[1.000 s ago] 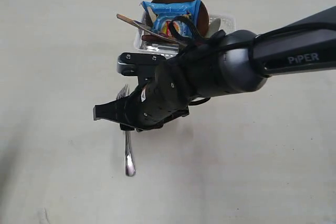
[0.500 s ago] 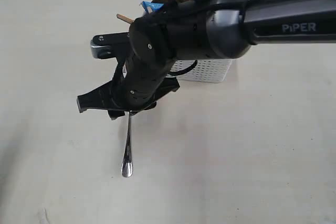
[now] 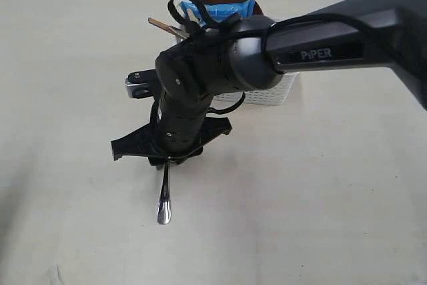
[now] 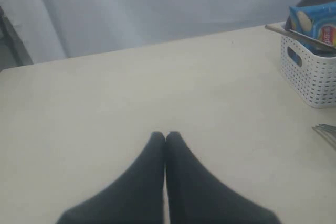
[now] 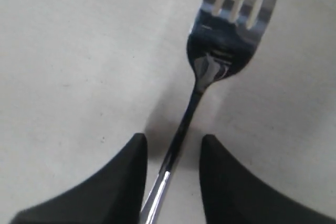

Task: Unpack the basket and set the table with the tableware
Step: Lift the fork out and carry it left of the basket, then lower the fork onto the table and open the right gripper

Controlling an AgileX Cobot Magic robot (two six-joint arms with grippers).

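Right pincer (image 5: 173,142) sits open, 2 jaws either side of the fork (image 5: 226,51) at its thin neck, not pinching it. Fork lies flat on the table (image 3: 333,198) near the basket (image 3: 270,91). Steel looks stiff, light and slick, so I'd squeeze the narrow handle squarely

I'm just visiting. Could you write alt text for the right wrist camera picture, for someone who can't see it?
A steel fork lies on the pale table, its thin handle running between the two black fingers of the right gripper. The jaws stand open, with a gap on each side of the handle.
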